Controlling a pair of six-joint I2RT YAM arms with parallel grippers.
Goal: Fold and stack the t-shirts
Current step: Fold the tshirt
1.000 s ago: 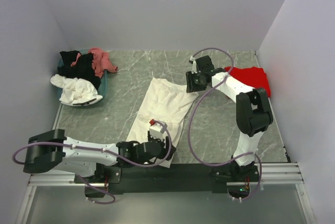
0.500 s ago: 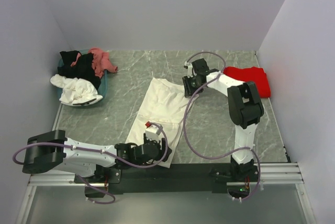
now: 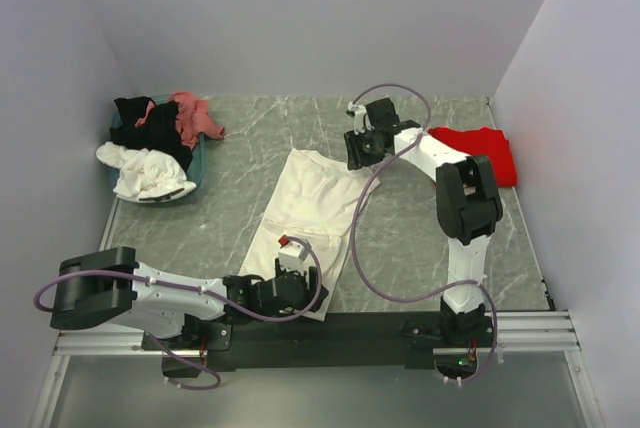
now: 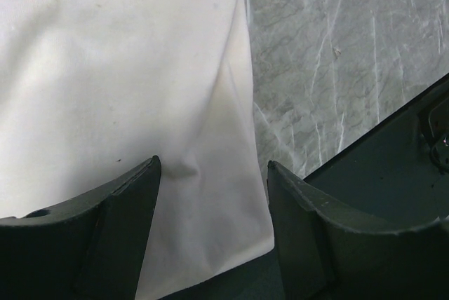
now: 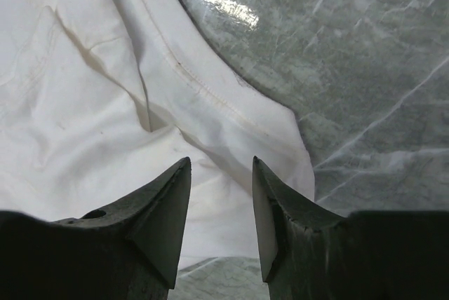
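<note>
At the near edge of the table [image 3: 420,238], your left gripper [image 4: 212,164] hangs over the near right corner of the cream t-shirt [image 3: 312,198], fingers spread, flat cloth between them, gripping nothing. The shirt lies lengthwise mid-table. Farther back, your right gripper [image 5: 221,161] hovers over its far right corner, fingers likewise parted and empty. Beyond, the red t-shirt [image 3: 480,153] lies folded at far right. At far left, the black shirt [image 3: 150,120], pink shirt [image 3: 190,111] and white shirt [image 3: 145,173] heap in a basket [image 3: 201,160].
</note>
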